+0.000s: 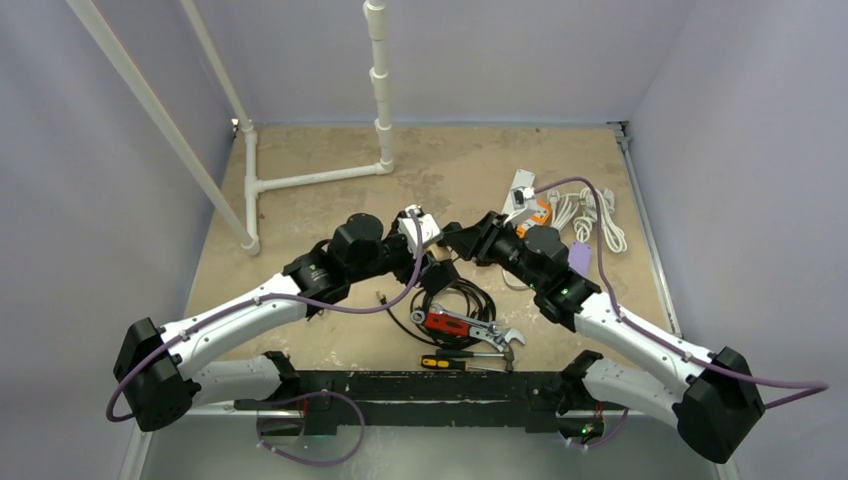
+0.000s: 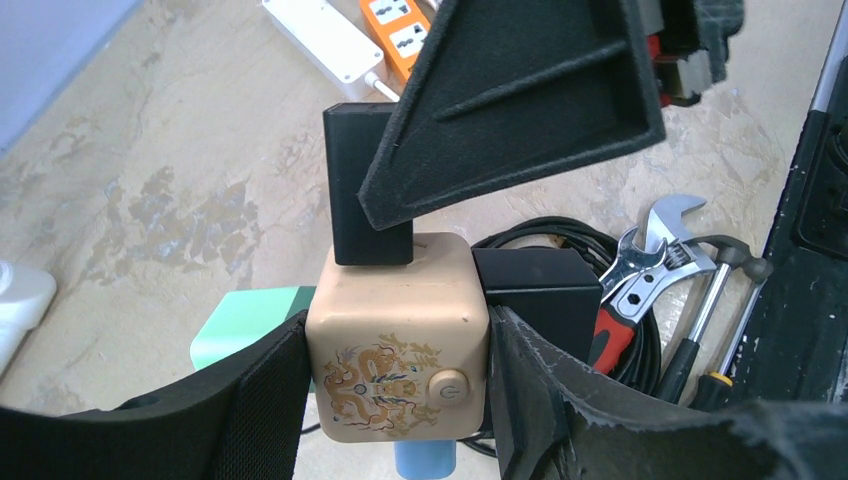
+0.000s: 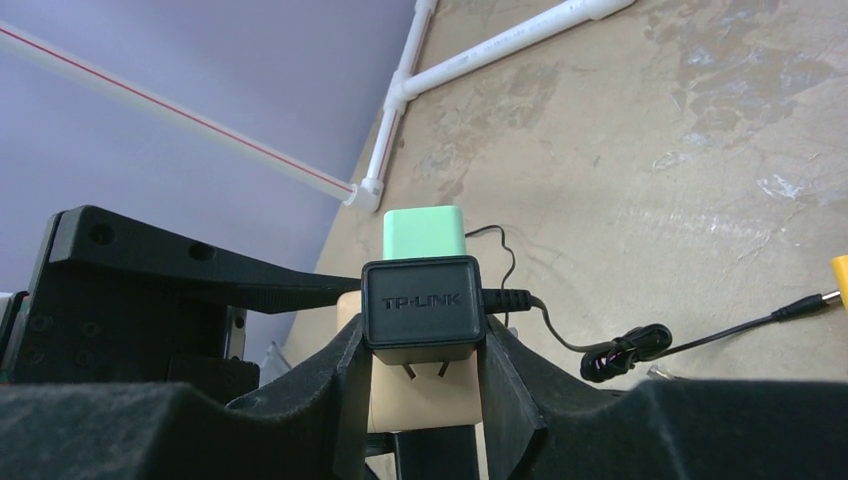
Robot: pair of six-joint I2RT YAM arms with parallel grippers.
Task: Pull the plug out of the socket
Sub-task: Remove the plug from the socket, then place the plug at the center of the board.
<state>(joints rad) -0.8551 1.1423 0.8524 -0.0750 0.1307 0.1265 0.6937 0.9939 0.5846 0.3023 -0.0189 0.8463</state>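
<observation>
The socket (image 2: 398, 345) is a beige cube with a gold dragon print, and my left gripper (image 2: 398, 372) is shut on its two sides. A black TP-LINK plug (image 3: 423, 312) sits at the cube's face, with my right gripper (image 3: 425, 340) shut on its sides. Two bare metal prongs show in a narrow gap between the plug body and the socket (image 3: 425, 400). In the top view both grippers meet at the socket (image 1: 418, 226) above mid-table. A green plug (image 3: 424, 233), a second black plug (image 2: 535, 290) and a blue plug (image 2: 425, 460) also sit on the cube.
Below the grippers lie a black cable coil (image 1: 455, 300), a red-handled wrench (image 1: 465, 325), a hammer and a screwdriver (image 1: 450, 362). White and orange power strips (image 1: 530, 205) and a white cord (image 1: 595, 215) lie at the back right. White PVC pipes (image 1: 300, 180) stand at the back left.
</observation>
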